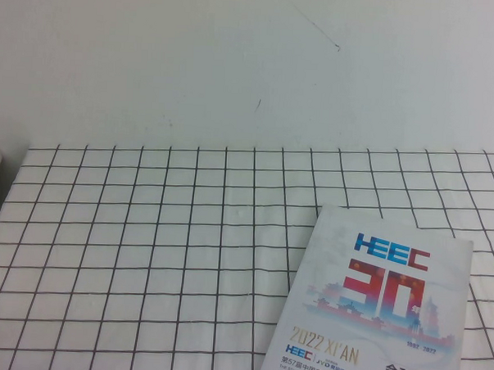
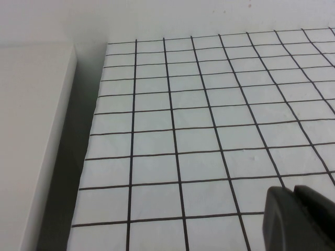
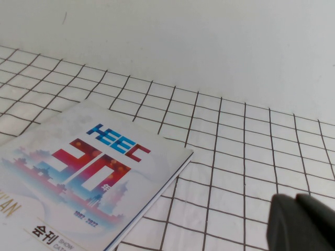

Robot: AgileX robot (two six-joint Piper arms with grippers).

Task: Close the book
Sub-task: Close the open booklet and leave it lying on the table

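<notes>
While book neighbours right jaws, left hang afar.

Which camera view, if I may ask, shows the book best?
High view: nearly the whole cover of the book. Right wrist view crops it, right gripper clear of it; left wrist view shows only the left gripper over cloth.

Bright, even light, faint shadows

Smooth, lightly glossy paper covers the book at the front right of a matt, faintly creased gridded cloth. Matt dark plastic: left gripper over the cloth's left part, right gripper beside the book.
</notes>
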